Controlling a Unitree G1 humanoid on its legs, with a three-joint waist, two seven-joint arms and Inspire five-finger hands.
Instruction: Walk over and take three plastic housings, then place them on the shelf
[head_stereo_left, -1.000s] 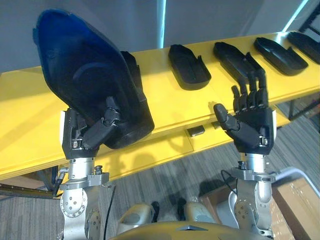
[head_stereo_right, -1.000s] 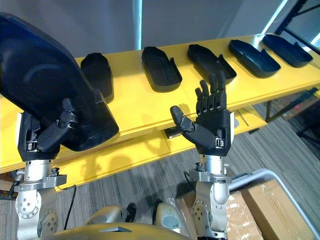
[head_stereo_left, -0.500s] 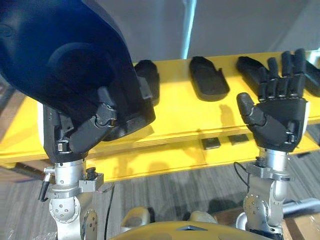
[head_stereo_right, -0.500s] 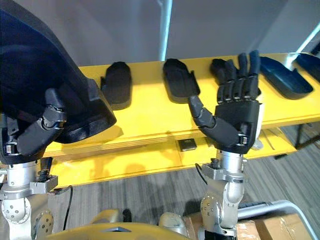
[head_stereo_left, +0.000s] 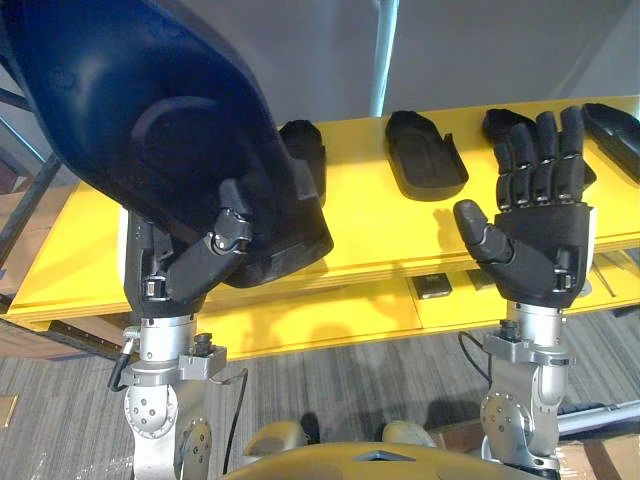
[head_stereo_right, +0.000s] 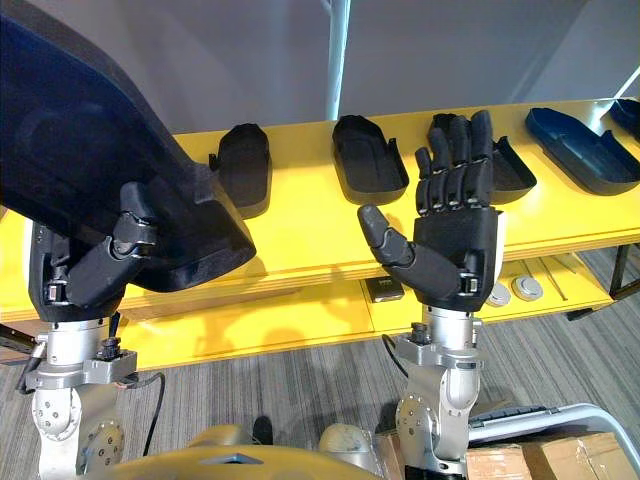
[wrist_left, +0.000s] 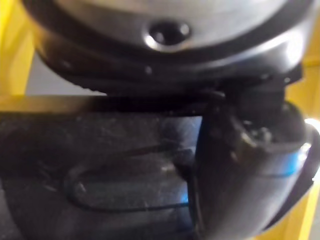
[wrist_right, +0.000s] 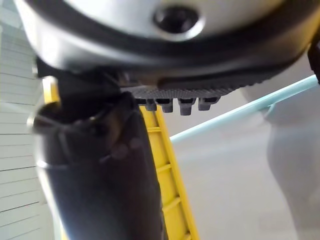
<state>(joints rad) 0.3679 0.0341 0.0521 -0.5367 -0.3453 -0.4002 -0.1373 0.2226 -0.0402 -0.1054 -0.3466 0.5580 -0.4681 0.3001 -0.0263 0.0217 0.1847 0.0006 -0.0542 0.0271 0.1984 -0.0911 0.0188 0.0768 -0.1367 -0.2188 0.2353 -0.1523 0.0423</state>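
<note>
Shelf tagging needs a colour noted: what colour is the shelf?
Yellow; the shelf shows best in the right eye view.

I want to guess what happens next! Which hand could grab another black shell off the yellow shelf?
Probably the right hand: it is open and empty, just before a shelf housing on the yellow shelf. The left hand is curled round a big dark housing.

The shelf (head_stereo_right: 300, 235) is bright yellow; the housings (head_stereo_right: 368, 160) on it are black, the last housing (head_stereo_right: 585, 150), at its right end, dark blue. Below the shelf, the carpet (head_stereo_right: 280, 385) is grey with fine darker streaks.
</note>
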